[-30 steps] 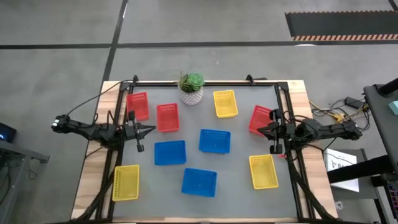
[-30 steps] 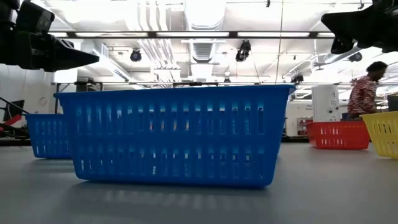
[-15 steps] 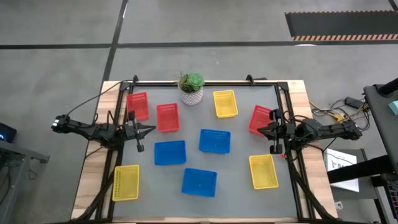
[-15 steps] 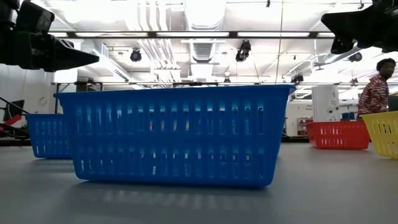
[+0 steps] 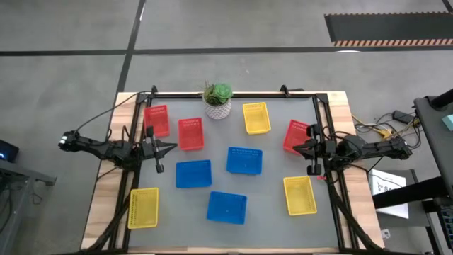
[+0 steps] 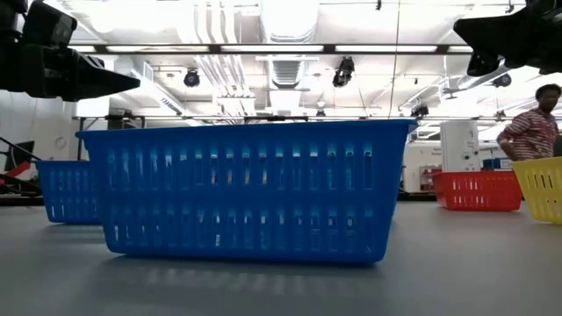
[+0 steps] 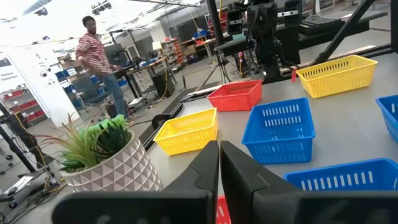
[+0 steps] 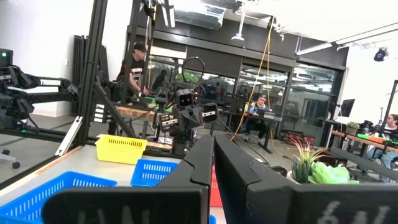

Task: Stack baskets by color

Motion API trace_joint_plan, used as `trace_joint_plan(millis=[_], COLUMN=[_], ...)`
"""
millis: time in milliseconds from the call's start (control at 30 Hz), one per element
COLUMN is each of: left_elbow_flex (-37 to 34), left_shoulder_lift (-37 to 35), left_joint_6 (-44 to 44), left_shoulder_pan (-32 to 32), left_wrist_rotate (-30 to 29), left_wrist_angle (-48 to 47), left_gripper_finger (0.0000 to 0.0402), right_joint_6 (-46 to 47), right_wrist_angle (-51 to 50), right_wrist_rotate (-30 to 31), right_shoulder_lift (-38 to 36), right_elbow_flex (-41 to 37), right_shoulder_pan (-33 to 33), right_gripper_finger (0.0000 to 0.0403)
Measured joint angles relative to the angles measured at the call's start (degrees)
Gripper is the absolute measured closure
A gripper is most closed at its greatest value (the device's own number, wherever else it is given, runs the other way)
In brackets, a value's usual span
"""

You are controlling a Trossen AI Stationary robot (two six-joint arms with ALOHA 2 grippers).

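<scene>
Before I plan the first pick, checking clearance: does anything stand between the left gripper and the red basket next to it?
Nothing visible does. The left gripper, shut, hovers just beside the red basket, with only bare table between them.

We see the grey surface [image 5: 272,170], edged in pale wood, standing on a grey concrete floor [image 5: 71,42] crossed by dark lines. Beyond the surface's far right corner lies a black mat with a striped edge [image 5: 386,28]. Above the surface, a white ceiling [image 6: 290,26] carries ducts and strip lights. Behind the surface, a person in a striped shirt [image 6: 529,132] stands near white cabinets. Elsewhere we see desks, shelving and glass partitions [image 8: 280,93].
</scene>
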Motion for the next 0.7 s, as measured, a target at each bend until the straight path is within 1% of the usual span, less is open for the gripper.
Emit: trace_joint_plan(millis=[567, 700], left_elbow_flex=[0.0, 0.0], left_shoulder_lift=[0.0, 0.1], left_joint_6=[0.5, -6.4], left_shoulder_pan=[0.0, 0.0], left_wrist_rotate=[0.0, 0.9], left_wrist_angle=[0.3, 6.2], left_gripper_finger=[0.0402, 0.0402], right_joint_6=[0.0, 0.0], right_wrist_angle=[0.0, 0.0], right_wrist_rotate=[0.0, 0.0], right_shoulder_lift=[0.0, 0.0], right_elbow_flex=[0.0, 0.0], right_shoulder_pan=[0.0, 0.0], right_gripper_finger=[0.0394, 0.0394])
